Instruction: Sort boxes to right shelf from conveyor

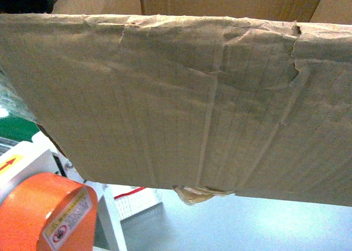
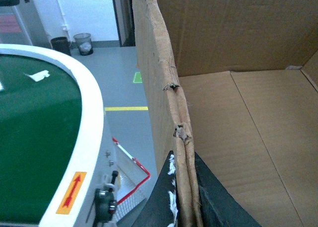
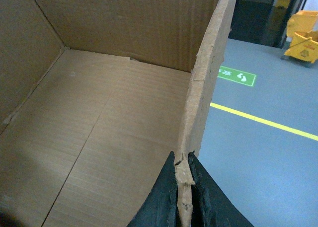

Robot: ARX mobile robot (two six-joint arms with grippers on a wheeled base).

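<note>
A large brown cardboard box [image 1: 181,102] fills the head view, held up off the floor, with a tan tape scrap [image 1: 201,193] hanging at its bottom seam. My left gripper [image 2: 185,187] is shut on the box's ragged left wall [image 2: 159,88], one black finger on each side. My right gripper [image 3: 185,187] is shut on the torn edge of the right wall [image 3: 206,78]. The box's inside [image 3: 99,117] looks empty. The green conveyor [image 2: 35,137] with its white rim [image 2: 92,137] lies to the left of the box. The right shelf is out of view. Neither gripper shows in the head view.
An orange cylinder [image 1: 49,212] with a warning label sits low left in the head view. A red-framed mesh basket [image 2: 131,182] stands below the conveyor rim. Two bins [image 2: 82,43] stand far left; a yellow mop bucket [image 3: 303,36] and a yellow floor line [image 3: 263,120] lie to the right.
</note>
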